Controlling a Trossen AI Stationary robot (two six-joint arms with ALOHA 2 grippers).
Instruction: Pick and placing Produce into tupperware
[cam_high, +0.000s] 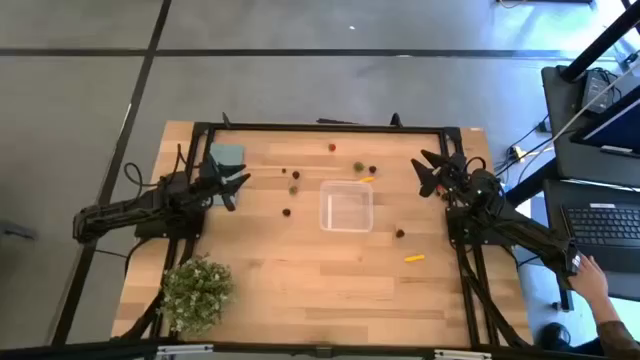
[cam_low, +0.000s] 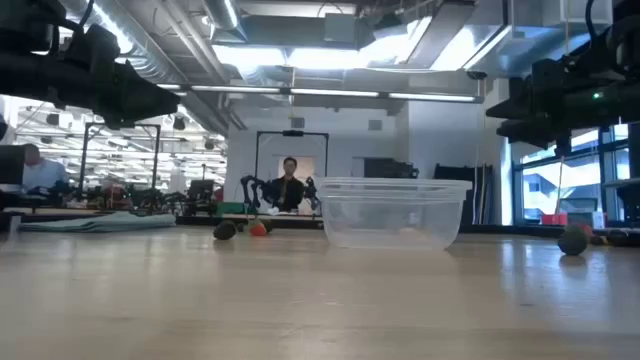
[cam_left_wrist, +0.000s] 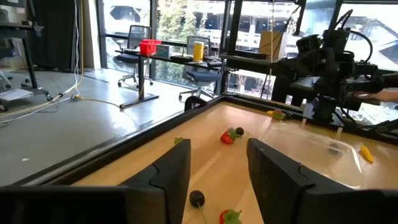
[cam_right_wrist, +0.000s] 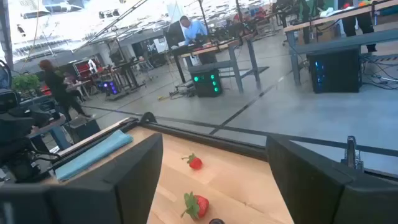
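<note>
Right now the clear container (cam_high: 346, 207) stands in the middle of the table (cam_high: 300, 290), with small produce pieces (cam_high: 288, 212) scattered around it. Both the left gripper (cam_high: 236, 184) and the right gripper (cam_high: 428, 173) hover above opposite table sides, fingers spread open, holding nothing

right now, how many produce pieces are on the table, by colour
red pieces: at least 4
dark maroon pieces: 5
orange-yellow pieces: 2
total: at least 11, counted from the high and wrist views; the smallest dark ones are too tiny to be sure of their exact colour
</note>
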